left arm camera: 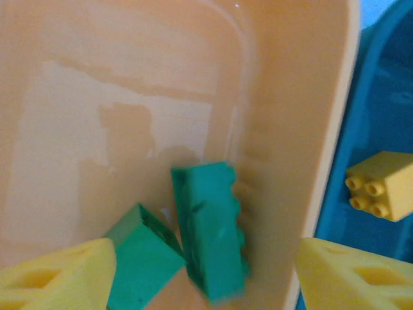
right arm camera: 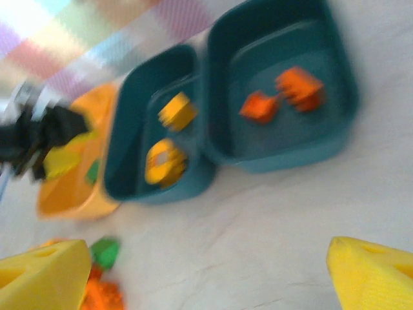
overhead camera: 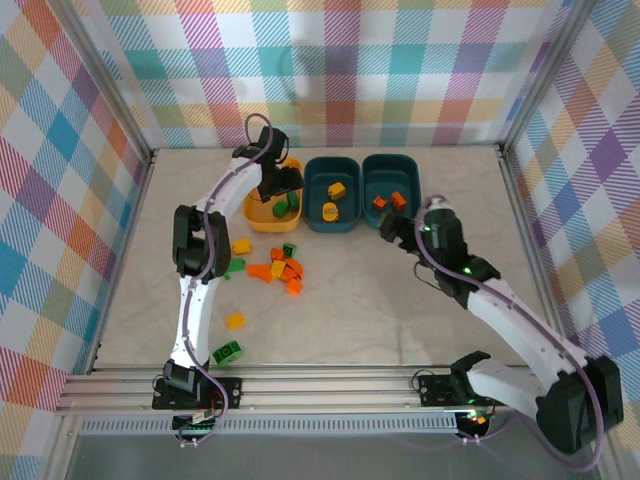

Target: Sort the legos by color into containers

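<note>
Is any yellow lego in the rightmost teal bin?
No, the rightmost teal bin holds two orange-red bricks; the yellow bricks sit in the middle teal bin.

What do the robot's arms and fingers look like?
The left arm and right arm are white tubes with chunky black joints. A thin purple cable runs along each. The fingers are bright yellow wedges. A tiny green light glows on the right arm.
</note>
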Robot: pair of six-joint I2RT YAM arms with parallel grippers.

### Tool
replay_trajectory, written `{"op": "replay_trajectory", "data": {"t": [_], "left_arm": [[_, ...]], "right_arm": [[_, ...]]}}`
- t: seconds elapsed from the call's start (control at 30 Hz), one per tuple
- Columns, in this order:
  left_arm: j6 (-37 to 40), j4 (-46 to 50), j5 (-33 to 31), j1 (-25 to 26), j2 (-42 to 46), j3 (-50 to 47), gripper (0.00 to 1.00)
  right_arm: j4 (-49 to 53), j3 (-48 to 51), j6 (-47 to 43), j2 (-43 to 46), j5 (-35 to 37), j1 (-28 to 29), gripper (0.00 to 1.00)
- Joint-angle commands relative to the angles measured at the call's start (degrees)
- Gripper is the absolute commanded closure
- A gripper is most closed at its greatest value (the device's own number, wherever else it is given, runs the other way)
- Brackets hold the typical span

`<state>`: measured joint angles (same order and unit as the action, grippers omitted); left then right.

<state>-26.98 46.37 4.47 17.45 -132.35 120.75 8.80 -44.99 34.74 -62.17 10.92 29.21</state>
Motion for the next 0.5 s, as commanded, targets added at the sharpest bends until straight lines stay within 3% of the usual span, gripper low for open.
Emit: {"op": "replay_trajectory", "data": {"t": [0.0, 0.2, 0.27, 0.47], "left_arm": [[-0.3, -4.3, 2.5, -0.2, 16.1, -9.1, 0.24], [-8.3, -18.0, -2.8, -0.4, 50.7, -49.4, 0.08], [-11.2, -15.8, -6.1, -0.6, 61.2, -60.6, 0.01], [-16.3, -4.7, -6.8, -1.5, 82.2, -80.5, 0.0]], "right_arm": [[6.4, -5.8, -11.4, -10.2, -3.2, 11.9, 0.08], [8.6, -16.6, -22.3, -29.8, 2.7, 27.1, 0.08], [9.6, -20.2, -25.9, -35.3, 3.8, 30.2, 0.08], [10.0, -26.7, -27.3, -46.6, 3.6, 31.7, 0.12]]}}
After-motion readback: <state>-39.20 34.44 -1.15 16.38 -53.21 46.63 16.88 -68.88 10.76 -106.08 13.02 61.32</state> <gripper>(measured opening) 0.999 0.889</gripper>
